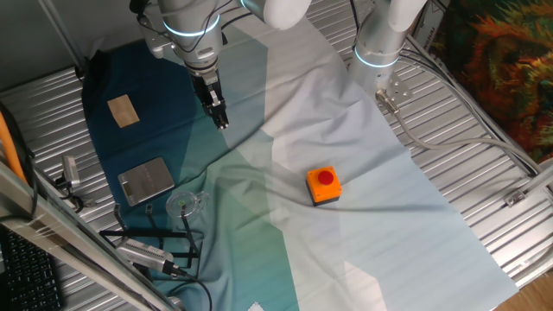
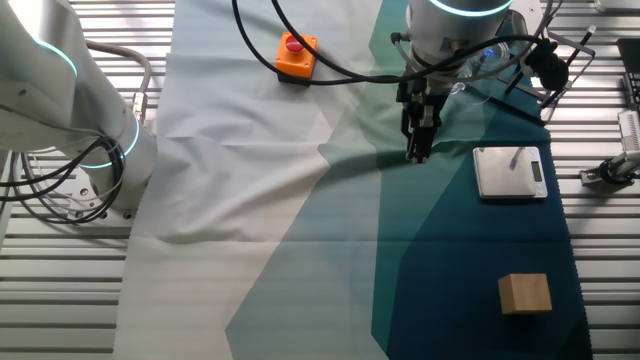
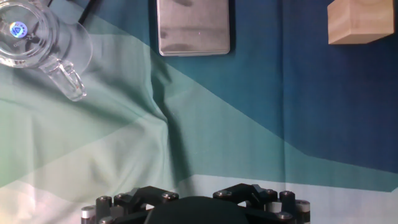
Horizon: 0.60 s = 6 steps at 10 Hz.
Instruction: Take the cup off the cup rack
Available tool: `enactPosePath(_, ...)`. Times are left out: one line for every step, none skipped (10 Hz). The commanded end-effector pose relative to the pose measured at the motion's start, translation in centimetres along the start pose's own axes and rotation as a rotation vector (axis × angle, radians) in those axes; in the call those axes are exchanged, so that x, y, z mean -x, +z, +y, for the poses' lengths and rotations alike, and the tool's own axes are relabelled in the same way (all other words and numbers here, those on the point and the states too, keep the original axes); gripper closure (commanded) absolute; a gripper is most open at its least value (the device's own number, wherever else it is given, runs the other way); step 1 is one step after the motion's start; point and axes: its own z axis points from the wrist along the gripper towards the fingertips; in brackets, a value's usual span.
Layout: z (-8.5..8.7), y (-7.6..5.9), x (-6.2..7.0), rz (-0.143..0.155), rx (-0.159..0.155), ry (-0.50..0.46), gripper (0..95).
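Observation:
The cup is a clear glass with a handle, resting on the teal cloth at the near-left, right beside the cup rack of thin black wire. In the hand view the cup fills the top-left corner, its handle pointing toward me. My gripper hangs over the cloth well behind the cup, fingers wide open and holding nothing. From the other side the gripper sits nearer than the cup and the rack. Whether the cup touches a rod I cannot tell.
A flat grey metal square lies just behind the cup, with a wooden block further back. A silver cylindrical tool with cables lies by the rack. The orange button box sits mid-cloth to the right. A second arm's base stands at the back.

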Motion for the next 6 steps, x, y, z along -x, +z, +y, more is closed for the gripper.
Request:
enactPosePath(0.0, 0.0, 0.0, -0.061, -0.019, -0.078, 95.0)
enactPosePath(0.0, 0.0, 0.0, -0.062, 0.005, -0.071, 95.0)
enactPosePath(0.0, 0.0, 0.0, -0.062, -0.003, -0.072, 95.0)
enactPosePath(0.0, 0.0, 0.0, -0.061, -0.005, -0.072, 95.0)
enactPosePath(0.0, 0.0, 0.0, -0.061, -0.007, -0.072, 95.0)
enactPosePath(0.0, 0.0, 0.0, -0.061, -0.007, -0.072, 95.0)
